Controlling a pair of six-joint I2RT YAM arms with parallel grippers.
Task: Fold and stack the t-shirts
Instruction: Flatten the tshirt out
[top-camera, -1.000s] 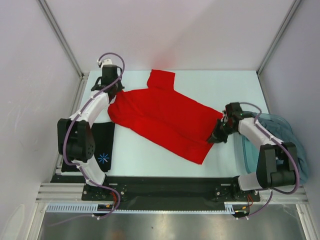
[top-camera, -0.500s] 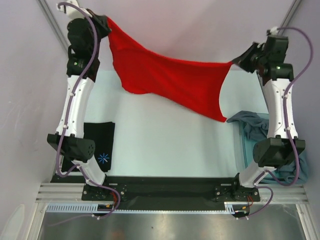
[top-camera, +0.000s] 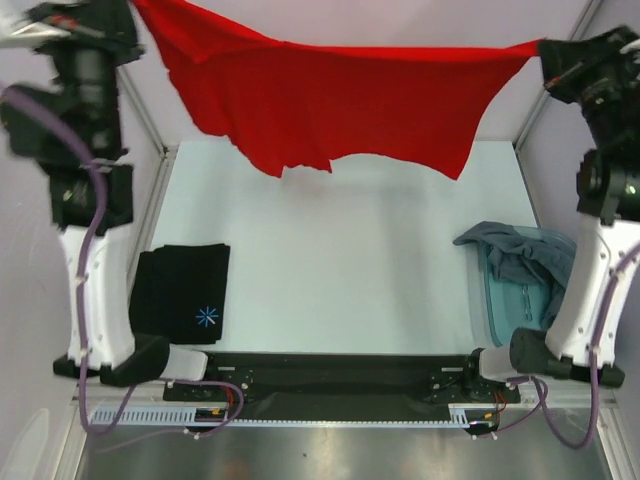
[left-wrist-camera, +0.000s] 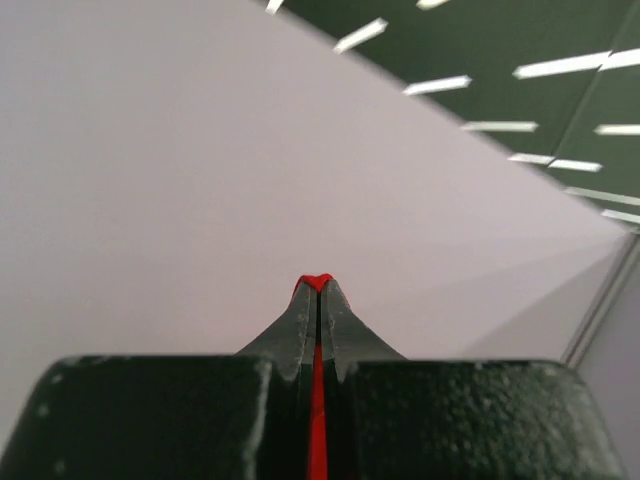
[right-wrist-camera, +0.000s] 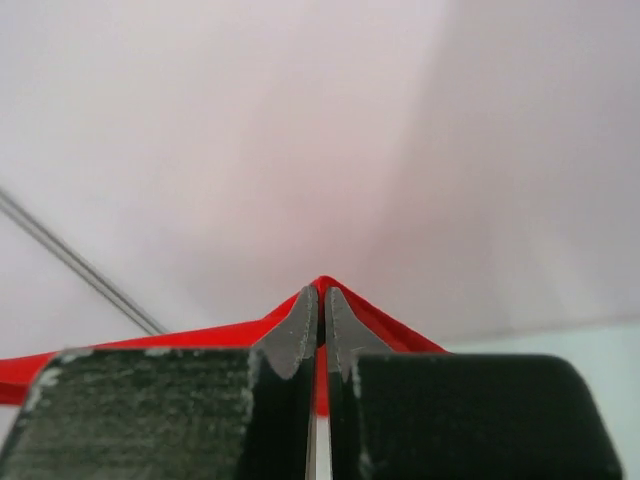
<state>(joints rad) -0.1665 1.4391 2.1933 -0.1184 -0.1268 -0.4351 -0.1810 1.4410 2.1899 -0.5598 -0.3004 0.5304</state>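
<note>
Though pale, table (top-camera: 350, 285) between white walls (top-camera: 25, 300)

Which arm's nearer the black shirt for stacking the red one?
Left, probably. Both the left claw and right claw pinch the red shirt, but the black shirt lies beside the left arm's base.

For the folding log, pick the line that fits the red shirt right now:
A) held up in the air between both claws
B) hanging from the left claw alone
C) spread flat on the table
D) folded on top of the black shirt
A: the red shirt hangs stretched above the table, one end pinched in the shut left claw and the other in the shut right claw.
</note>
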